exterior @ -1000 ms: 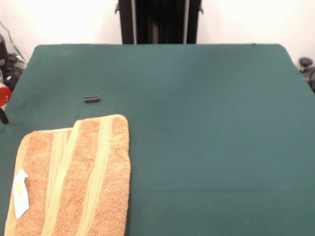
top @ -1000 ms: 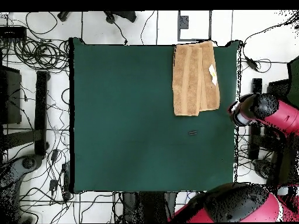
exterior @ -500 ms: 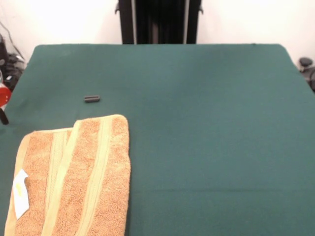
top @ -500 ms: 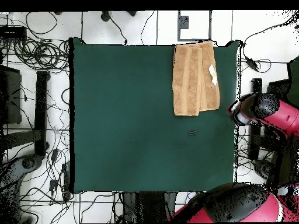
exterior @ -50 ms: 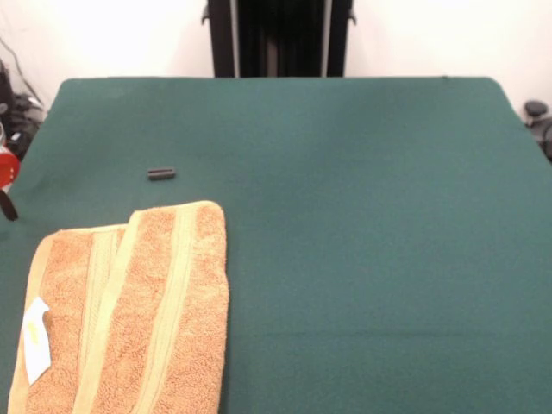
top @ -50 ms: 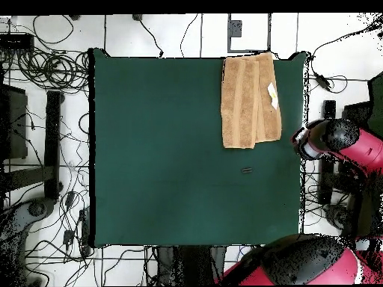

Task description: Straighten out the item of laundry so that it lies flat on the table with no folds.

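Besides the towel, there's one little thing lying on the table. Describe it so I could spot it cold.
Start from the dark green table and find the tan-orange towel at its front left corner in the front view. Just beyond the towel's far edge, apart from it, lies a small dark oblong object. It is the only loose thing on bare felt.

Lighting: bright and even in both views, coming from above. The wall point(exterior @ -50 ms: 448, 39) behind the table point(exterior @ -50 ms: 362, 216) is washed out to near white in the front view. Shadows: soft and slight; a thin dark line under the towel's point(exterior @ -50 ms: 138, 310) right edge (front view) and little else. Glare: none on the matt green cloth. Focus: front view mildly soft throughout, the terry texture still legible. Overhead view: the floor point(top @ -50 ms: 45, 97) reads pale with its cables point(top @ -50 ms: 52, 67) distinct; the towel's stripes are visible.
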You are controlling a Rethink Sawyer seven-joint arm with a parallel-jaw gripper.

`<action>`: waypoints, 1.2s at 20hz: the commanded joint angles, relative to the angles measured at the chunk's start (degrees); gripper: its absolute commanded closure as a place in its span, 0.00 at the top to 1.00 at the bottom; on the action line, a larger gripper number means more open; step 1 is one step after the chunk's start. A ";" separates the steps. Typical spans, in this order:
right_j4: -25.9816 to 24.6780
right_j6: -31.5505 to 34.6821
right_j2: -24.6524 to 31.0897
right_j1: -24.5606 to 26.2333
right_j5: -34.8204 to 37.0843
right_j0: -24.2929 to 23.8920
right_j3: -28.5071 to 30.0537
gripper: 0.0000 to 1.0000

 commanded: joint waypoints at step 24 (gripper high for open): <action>23.72 25.92 -1.79 4.13 12.48 2.53 15.04 1.00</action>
